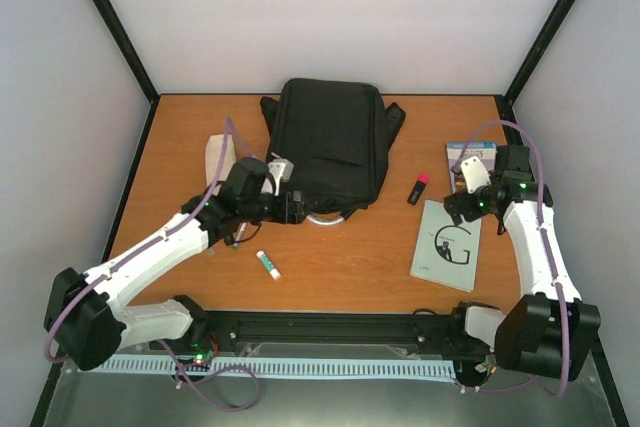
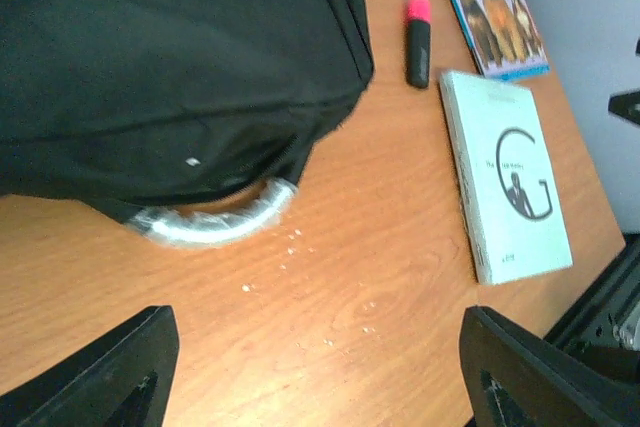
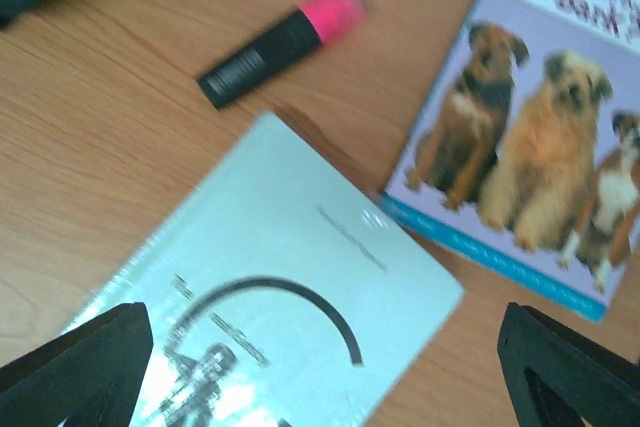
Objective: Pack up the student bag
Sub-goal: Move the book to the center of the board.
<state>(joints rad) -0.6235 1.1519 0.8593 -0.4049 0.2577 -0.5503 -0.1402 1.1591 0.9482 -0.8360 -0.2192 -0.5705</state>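
A wooden table (image 1: 350, 272) is being viewed from above, with two white robot arms reaching over it from the near edge. The student bag (image 1: 330, 142), a large black backpack, is lying flat at the middle of the far half of the table, its grey loop handle (image 2: 215, 225) pointing towards the arms.

The left gripper (image 1: 295, 209) is being held just beside the bag's near left corner, close to the handle. In its wrist view its fingers (image 2: 110, 372) are being held wide apart above bare wood, with nothing between them.

The right gripper (image 1: 460, 209) is being held over the right side of the table, well apart from the bag. Its jaws are also being held wide apart and are gripping nothing.

Below it a pale green book (image 3: 270, 297) marked with a large letter G is lying flat, touching a book with dogs on its cover (image 3: 540, 147). A black highlighter with a pink cap (image 3: 280, 42) is lying between the books and the bag. A small glue stick (image 1: 268, 264) is lying near the left arm.
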